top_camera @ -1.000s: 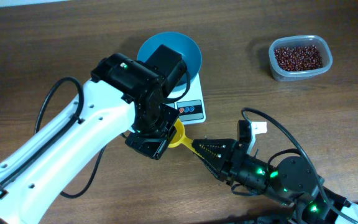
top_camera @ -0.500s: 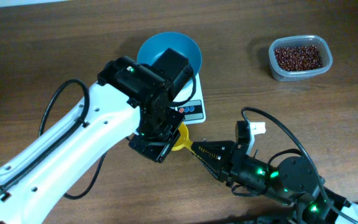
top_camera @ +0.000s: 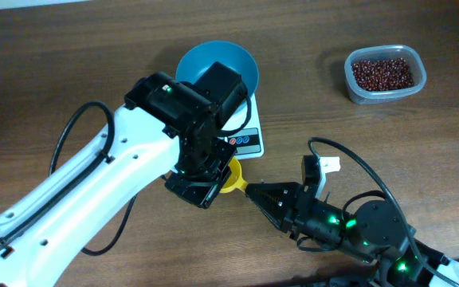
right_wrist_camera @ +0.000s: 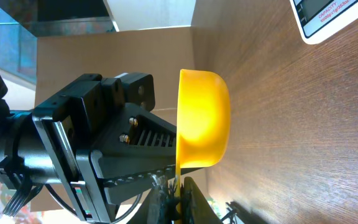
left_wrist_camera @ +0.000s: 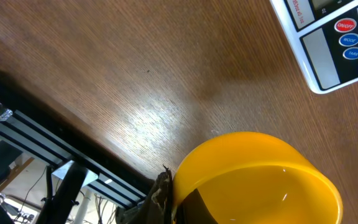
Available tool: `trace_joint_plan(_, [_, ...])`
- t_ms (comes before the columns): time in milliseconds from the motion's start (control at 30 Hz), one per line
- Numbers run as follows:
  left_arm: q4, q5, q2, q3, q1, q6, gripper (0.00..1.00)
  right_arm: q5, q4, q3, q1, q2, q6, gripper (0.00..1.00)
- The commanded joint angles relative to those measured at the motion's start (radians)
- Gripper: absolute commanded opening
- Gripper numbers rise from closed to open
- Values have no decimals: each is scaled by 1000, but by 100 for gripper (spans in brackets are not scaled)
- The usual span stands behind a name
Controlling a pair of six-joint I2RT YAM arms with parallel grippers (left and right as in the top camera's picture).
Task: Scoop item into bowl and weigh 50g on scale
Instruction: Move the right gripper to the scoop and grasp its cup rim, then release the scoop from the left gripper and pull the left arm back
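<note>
The small yellow scoop (top_camera: 231,174) hangs just in front of the white scale (top_camera: 249,145), empty. My left gripper (top_camera: 218,180) is shut on the scoop's cup wall (left_wrist_camera: 260,180), one finger outside the rim and one inside. My right gripper (top_camera: 253,191) is shut on the scoop's thin handle (right_wrist_camera: 178,177). The teal bowl (top_camera: 245,68) stands on the scale, partly hidden by my left wrist. The red-brown beans (top_camera: 381,73) lie in the clear tub at the far right. The scale's buttons show in the left wrist view (left_wrist_camera: 347,38).
The clear tub (top_camera: 417,86) stands at the back right, apart from both arms. My left arm crosses the table's left half up to the scale. A black cable (top_camera: 78,127) loops beside it. My right arm's base sits at the front right.
My left arm shifted slightly right and forward with the scoop. My right gripper's fingers came together around the scoop's handle.
</note>
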Motion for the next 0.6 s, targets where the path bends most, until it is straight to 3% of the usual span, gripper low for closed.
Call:
trace_joint_plan(0, [-24, -11, 9, 18, -5, 12, 0, -4, 9, 6, 6, -2, -5, 10])
trace_joint_plan(267, [-43, -11, 9, 18, -5, 12, 4, 11, -1, 6, 6, -2, -7, 4])
trace_joint_plan(300, [-43, -11, 9, 18, -5, 12, 12, 11, -1, 6, 6, -2, -10, 4])
trace_joint_plan(333, [-43, -12, 9, 18, -5, 12, 31, 11, -17, 6, 6, -2, -10, 4])
trace_joint_plan(367, [-43, -12, 9, 18, -5, 12, 42, 18, -43, 6, 6, -2, -10, 4])
trace_joint_plan(433, [-42, -12, 9, 18, -4, 12, 57, 35, -109, 6, 6, -2, -15, 4])
trace_joint_plan(567, [-43, -88, 9, 18, 0, 18, 100, 56, -140, 6, 6, -2, -289, 4])
